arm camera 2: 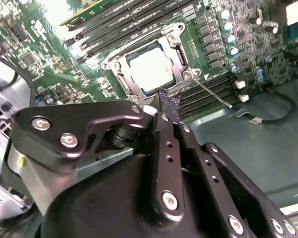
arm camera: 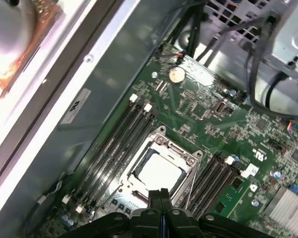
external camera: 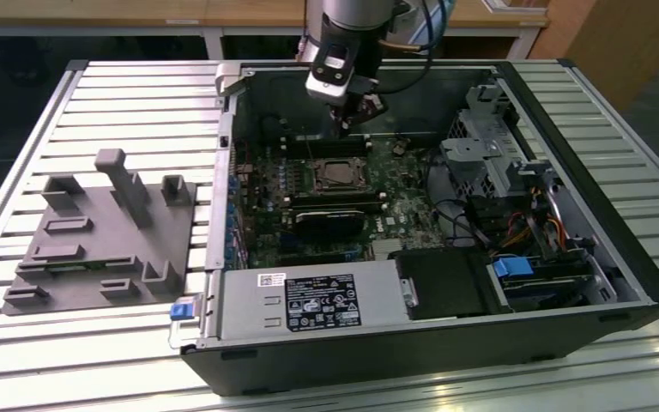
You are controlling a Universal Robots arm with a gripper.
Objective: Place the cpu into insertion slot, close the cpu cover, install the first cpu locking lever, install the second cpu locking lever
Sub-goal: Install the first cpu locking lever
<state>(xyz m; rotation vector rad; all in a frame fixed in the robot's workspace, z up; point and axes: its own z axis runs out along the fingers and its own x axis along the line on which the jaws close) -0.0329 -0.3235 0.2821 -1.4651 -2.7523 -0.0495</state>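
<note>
The cpu point(arm camera 2: 150, 69) lies flat in its socket on the green motherboard, pale silver top up, also seen in the first wrist view point(arm camera: 159, 171) and the exterior view point(external camera: 335, 175). The cpu cover point(arm camera 2: 134, 85), a thin silvery frame point(arm camera: 173, 149), lies down around it with the chip showing through its window. One thin wire locking lever point(arm camera 2: 214, 94) sticks out sideways over the memory slots. My gripper point(external camera: 359, 120) hovers just above the socket's edge; its black fingers point(arm camera: 160, 196) are pressed together, shut on nothing, the tip point(arm camera 2: 168, 105) close to the frame's corner.
The open black computer case point(external camera: 638, 283) lies on a slatted metal table. Memory slots point(arm camera: 114, 139) flank the socket. A grey power supply point(external camera: 306, 302) fills the near side, drive bays and cables point(external camera: 501, 163) the exterior view's right. A grey fixture block point(external camera: 100, 240) stands outside at the exterior view's left.
</note>
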